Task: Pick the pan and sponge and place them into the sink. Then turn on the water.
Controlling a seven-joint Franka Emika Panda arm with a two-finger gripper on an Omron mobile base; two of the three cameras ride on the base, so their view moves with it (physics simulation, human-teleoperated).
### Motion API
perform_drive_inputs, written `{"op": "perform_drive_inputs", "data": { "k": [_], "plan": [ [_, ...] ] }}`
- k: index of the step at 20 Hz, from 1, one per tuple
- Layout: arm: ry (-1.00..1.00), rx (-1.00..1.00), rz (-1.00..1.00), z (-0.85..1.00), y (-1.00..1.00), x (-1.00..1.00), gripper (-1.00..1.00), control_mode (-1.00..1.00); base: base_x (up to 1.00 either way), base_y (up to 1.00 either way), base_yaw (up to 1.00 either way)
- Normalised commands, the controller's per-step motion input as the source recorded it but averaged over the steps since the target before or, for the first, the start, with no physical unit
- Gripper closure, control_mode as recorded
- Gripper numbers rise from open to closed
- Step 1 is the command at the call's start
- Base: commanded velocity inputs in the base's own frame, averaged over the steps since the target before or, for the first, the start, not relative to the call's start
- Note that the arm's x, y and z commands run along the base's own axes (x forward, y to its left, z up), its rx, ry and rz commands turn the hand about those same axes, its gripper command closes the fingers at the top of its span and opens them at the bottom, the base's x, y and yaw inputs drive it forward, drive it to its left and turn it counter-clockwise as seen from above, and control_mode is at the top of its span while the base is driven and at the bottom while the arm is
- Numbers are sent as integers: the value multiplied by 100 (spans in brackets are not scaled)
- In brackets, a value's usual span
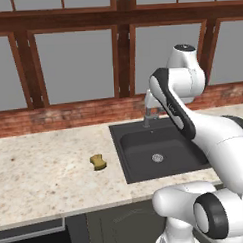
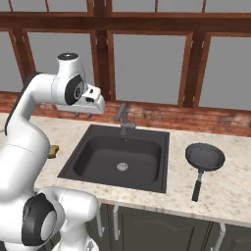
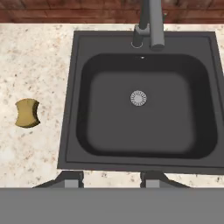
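My gripper [image 3: 111, 178] hangs high above the dark grey sink [image 3: 70, 87], open, with nothing between its fingertips [image 3: 70, 178]. From the right base camera the gripper [image 2: 84, 115] sits above the left part of the sink [image 2: 164, 162]. The mustard-yellow sponge [image 3: 27, 113] lies on the counter left of the basin, also seen as the sponge [image 1: 98, 161]. The dark pan [image 2: 205, 157] rests on the counter right of the sink, handle toward the front edge. The basin holds nothing but its drain [image 3: 138, 98]. No water is in view.
A grey angular faucet [image 2: 125, 120] stands at the back rim of the sink, faucet [image 3: 151, 22]. Behind the counter runs a brick ledge under wood-framed windows. Speckled counter [image 1: 45, 167] stretches left of the sponge.
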Motion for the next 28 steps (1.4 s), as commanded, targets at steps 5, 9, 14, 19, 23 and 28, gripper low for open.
{"op": "perform_drive_inputs", "data": {
  "k": [5, 9, 14, 19, 23, 28],
  "plan": [
    [0, 0, -4, -8, -21, -28, -100, -100, 0, 0, 0],
    [3, -1, -19, -48, -67, -70, -100, -100, 0, 0, 0],
    [4, -8, -8, -54, -100, -36, -100, -100, 0, 0, 0],
    [16, -17, -5, -37, -100, 4, -100, -100, 0, 0, 0],
    [16, -8, -3, -29, -100, 17, -100, -100, 0, 0, 0],
    [16, 0, -5, -26, -100, 27, -100, -100, 0, 0, 0]
  ]
}}
